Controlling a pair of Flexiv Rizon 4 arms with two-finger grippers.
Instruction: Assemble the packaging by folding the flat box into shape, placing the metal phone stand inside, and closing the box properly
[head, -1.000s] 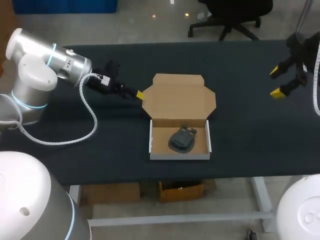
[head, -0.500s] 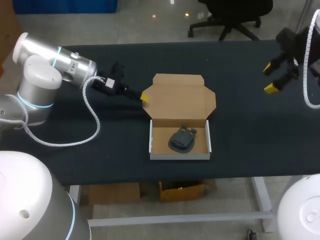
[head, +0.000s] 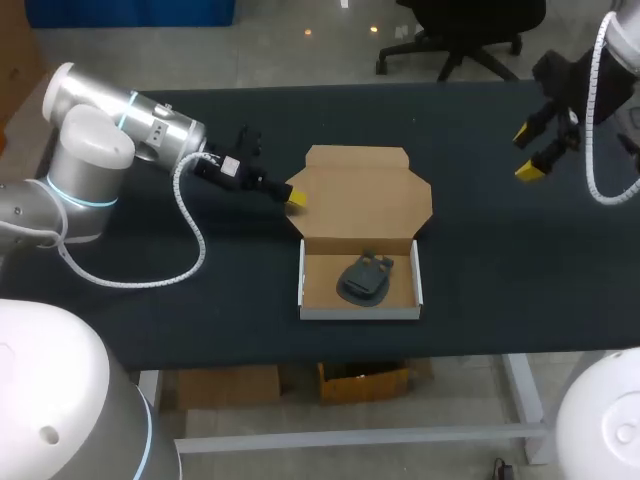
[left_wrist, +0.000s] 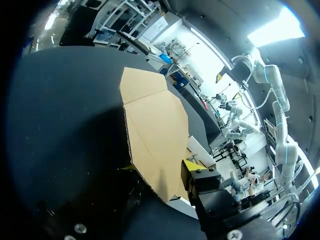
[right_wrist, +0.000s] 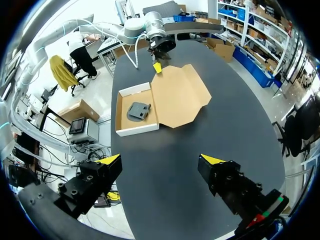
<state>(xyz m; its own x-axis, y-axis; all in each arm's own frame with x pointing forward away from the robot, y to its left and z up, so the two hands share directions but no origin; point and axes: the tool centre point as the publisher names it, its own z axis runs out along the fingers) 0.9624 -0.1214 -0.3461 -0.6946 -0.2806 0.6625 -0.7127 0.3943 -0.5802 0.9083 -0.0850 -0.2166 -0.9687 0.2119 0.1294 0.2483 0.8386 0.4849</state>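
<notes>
Close to the desk's (head: 500, 290) front edge, about midway along it, sits the folded white tray of the box (head: 312, 312), and the dark metal phone stand (head: 366, 277) lies inside it. The brown lid (head: 358, 195) is unfolded flat behind the tray, toward the far edge. My left claw (head: 295, 198) is at the lid's left side flap; I cannot tell whether it grips the cardboard or only touches it. My right claw (head: 527, 152) hangs above the far right corner, spread wide and holding nothing.
</notes>
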